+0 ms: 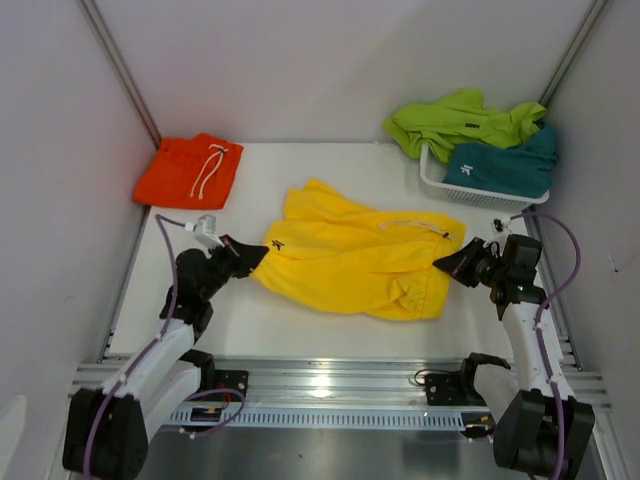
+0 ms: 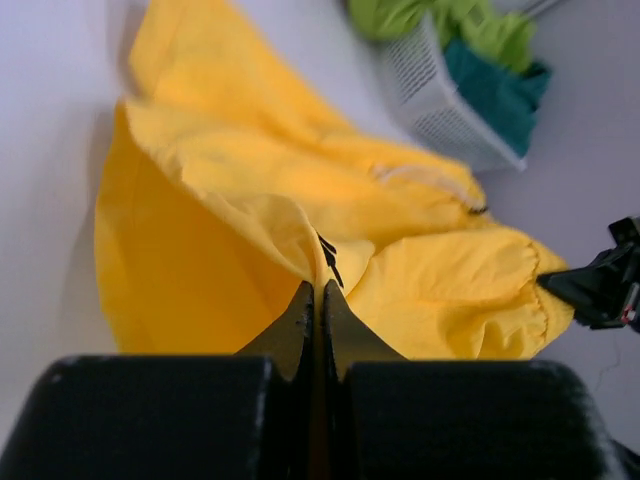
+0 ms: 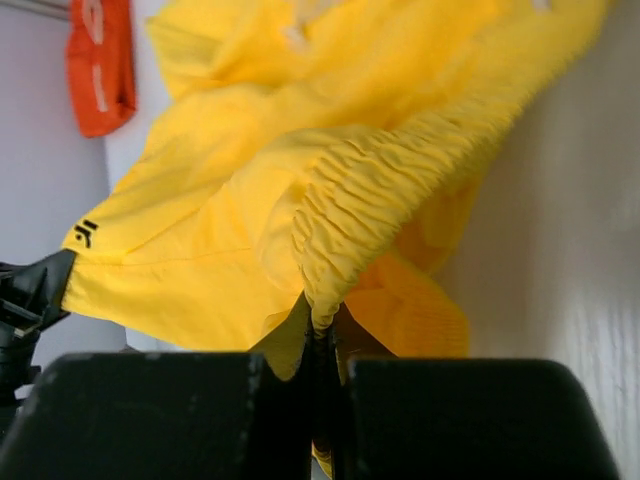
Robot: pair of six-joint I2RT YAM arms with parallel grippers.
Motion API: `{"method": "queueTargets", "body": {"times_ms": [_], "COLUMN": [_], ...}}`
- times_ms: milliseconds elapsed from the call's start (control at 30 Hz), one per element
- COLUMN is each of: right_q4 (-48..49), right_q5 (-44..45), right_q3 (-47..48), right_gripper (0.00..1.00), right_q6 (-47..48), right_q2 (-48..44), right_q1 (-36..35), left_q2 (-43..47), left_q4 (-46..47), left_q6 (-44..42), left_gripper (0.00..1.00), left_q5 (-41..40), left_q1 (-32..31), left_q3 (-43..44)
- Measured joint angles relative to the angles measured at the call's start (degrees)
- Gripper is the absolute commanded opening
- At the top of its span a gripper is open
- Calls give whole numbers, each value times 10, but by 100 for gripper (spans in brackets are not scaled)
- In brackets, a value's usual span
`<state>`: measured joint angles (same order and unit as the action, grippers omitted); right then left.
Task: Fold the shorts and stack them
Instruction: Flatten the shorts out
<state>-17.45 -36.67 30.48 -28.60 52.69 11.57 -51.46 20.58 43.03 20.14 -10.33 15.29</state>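
A small black logo (image 3: 85, 233), too small to read, marks the crumpled yellow shorts (image 1: 350, 265) in the middle of the table (image 1: 300, 330), the left gripper (image 1: 252, 257) pinching their hem (image 2: 300, 235) tight and the right gripper (image 1: 447, 265) clamped on the ruched waistband (image 3: 400, 190); folded orange shorts (image 1: 188, 170) lie at the far left corner.

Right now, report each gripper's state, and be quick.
Left gripper: closed, pinching an edge of the soft yellow fabric shorts.
Right gripper: closed, pinching the gathered elastic waistband of the same shorts.
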Motion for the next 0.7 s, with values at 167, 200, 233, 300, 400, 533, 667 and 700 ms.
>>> {"method": "queueTargets", "body": {"times_ms": [167,200,233,300,400,533,667,700], "right_q4": [7,11,18,30,38,34,-2,-5], "right_q5": [-49,-58,-66,-76,-80,-87,-110,-120], "right_q3": [44,52,60,77,115,201,336,360], "right_gripper": [0,0,0,0,0,0,0,0], "right_q6": [-3,-5,-11,-21,-35,-48,-45,-45], "right_q2": [-50,-59,-67,-80,-84,-64,3,17], "right_q1": [0,0,0,0,0,3,9,12], "left_q2": [133,141,144,143,136,134,134,133], "left_q4": [2,5,8,12,-2,-34,-58,-65], "left_q6": [1,1,2,6,7,5,6,8], "left_gripper": [0,0,0,0,0,0,0,0], "left_q5": [-32,-35,-36,-36,-37,-36,-29,-23], "left_q1": [10,12,13,19,29,43,65,75], "left_q3": [30,40,49,67,100,170,270,297]}}
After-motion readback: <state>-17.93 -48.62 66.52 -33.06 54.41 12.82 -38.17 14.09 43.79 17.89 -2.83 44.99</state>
